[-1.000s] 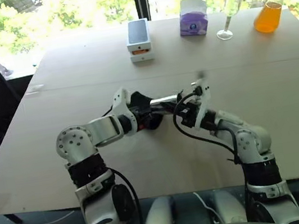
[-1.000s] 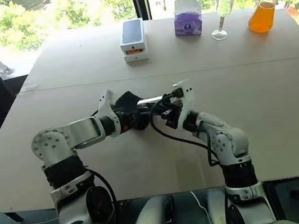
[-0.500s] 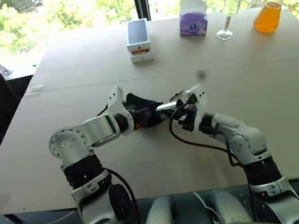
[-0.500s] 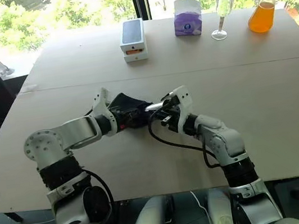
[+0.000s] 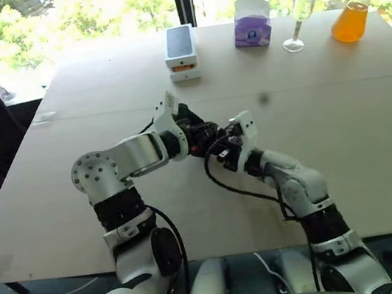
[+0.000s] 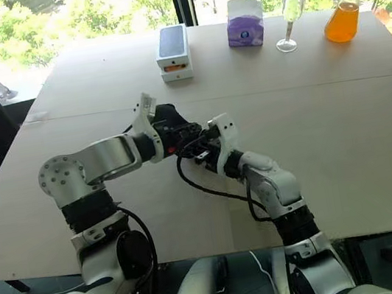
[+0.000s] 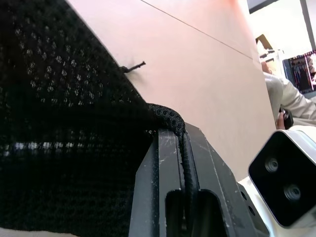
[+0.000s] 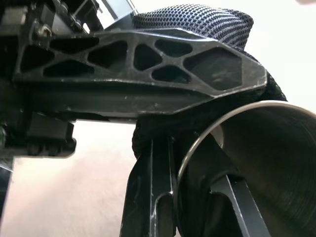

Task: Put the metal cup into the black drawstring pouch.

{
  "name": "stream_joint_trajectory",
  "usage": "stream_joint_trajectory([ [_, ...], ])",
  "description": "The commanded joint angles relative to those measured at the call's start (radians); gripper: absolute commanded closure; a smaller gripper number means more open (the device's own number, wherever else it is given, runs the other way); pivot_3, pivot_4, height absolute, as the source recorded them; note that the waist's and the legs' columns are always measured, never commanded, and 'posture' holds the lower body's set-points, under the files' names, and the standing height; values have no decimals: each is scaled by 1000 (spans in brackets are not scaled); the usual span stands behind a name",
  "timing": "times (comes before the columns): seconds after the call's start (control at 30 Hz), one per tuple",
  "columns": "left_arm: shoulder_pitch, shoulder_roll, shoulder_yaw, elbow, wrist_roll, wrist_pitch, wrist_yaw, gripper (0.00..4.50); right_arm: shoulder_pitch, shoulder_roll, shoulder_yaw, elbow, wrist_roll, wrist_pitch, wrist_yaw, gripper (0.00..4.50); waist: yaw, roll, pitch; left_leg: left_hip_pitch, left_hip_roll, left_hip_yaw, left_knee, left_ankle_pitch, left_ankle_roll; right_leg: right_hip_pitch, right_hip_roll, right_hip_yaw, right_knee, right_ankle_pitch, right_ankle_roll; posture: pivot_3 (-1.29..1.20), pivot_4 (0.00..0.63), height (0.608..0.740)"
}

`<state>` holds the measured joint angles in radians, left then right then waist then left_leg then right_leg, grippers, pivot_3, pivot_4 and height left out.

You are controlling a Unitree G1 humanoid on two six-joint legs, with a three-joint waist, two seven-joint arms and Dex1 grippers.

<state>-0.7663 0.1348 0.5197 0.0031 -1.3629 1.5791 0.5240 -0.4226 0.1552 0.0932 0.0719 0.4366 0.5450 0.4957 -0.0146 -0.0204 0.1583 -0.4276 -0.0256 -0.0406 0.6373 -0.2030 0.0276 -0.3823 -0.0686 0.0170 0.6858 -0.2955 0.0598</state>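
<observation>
Black mesh fabric is sagging between the two hands at mid-table: the left gripper (image 7: 183, 163) is pinching the black drawstring pouch (image 7: 64, 138) by its mouth hem, while the right gripper (image 8: 197, 207) is clamping the metal cup (image 8: 266, 163) by its rim at the opening. The pouch looks limp and light, the steel slick and rigid; the rim seems the safest hold. No writing is legible.

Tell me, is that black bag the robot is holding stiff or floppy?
Probably floppy. The black drawstring pouch is soft mesh fabric that bunches and folds where the left gripper pinches its edge. It likely sags without support, so its mouth may close up. It also looks light, drooping around the metal cup that the right gripper holds by the rim.
</observation>
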Motion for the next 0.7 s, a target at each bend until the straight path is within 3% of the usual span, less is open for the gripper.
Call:
stream_joint_trajectory([
  [0.03,11,13,4,4,-102,-51,63,4500,-69,79,-107,9,125,-9,-60,4455,3,0,0,0,0,0,0,0,0,0,0,0,0,0,0,0,150,740],
  [0.33,-7,28,-118,4,-325,-270,206,4500,-111,16,88,86,-48,-196,40,4455,-2,0,0,-3,0,1,-1,0,0,-5,0,2,0,0,0,0,150,740],
  [0.7,36,118,-239,-58,-422,-446,193,4500,-195,-57,241,230,-371,-652,97,4455,0,-1,0,-4,0,2,-1,1,-1,-5,0,2,-1,0,0,0,150,740],
])
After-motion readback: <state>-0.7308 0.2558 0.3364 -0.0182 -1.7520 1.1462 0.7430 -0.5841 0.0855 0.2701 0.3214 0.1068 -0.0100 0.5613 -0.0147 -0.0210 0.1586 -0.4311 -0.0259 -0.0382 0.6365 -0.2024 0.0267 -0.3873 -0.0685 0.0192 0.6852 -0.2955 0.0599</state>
